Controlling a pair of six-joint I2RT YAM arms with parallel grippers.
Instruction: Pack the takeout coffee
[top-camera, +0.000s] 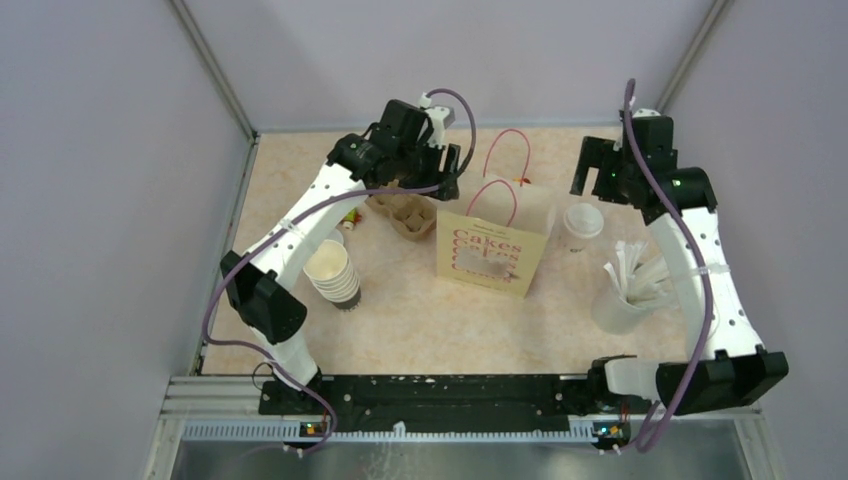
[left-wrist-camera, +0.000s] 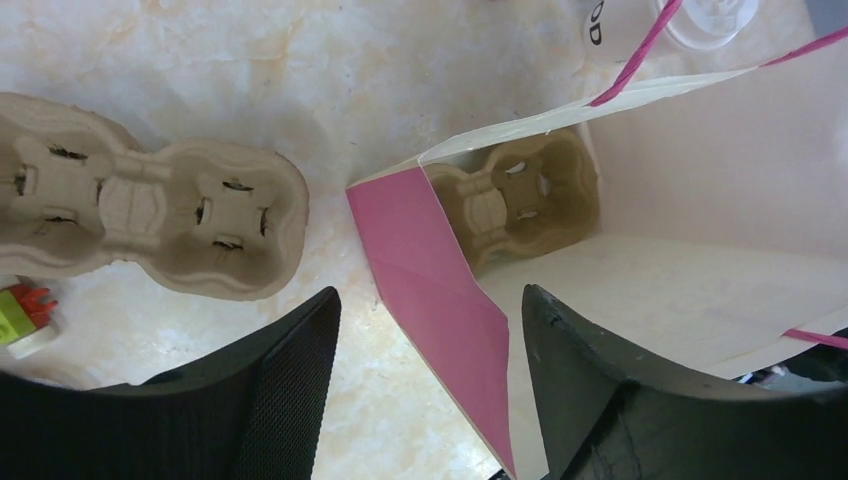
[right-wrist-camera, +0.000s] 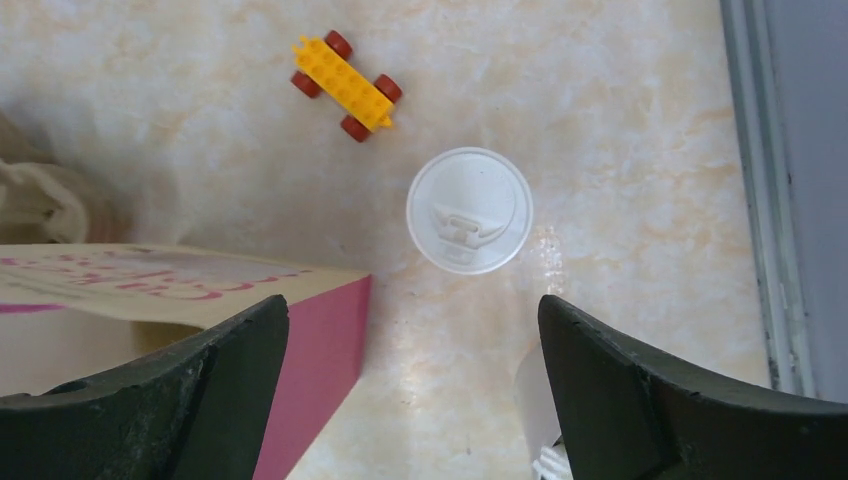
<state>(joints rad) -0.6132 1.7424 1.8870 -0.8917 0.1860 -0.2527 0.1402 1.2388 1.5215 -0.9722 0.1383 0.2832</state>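
Nearest the arm bases, a stack of paper cups (top-camera: 333, 272) stands on the left of the counter (top-camera: 420, 320) and a cup of white sticks (top-camera: 625, 300) on the right. Between them and a little farther back stands an open paper bag (top-camera: 495, 245) with pink handles. A cardboard tray (left-wrist-camera: 520, 195) lies at its bottom. The coffee cup (top-camera: 583, 222) stands upright on the counter just right of the bag, not touching it, with its white lid on. A second tray (top-camera: 405, 212) lies on the counter left of the bag. The left tool (left-wrist-camera: 430, 320) hangs over the bag's left end with its fingers wide apart, the pink side panel showing between them, and grips nothing. The right tool (right-wrist-camera: 415, 320) hangs above the coffee cup, also spread wide and carrying nothing. A yellow toy car (right-wrist-camera: 345, 85) sits on the counter beyond the cup.
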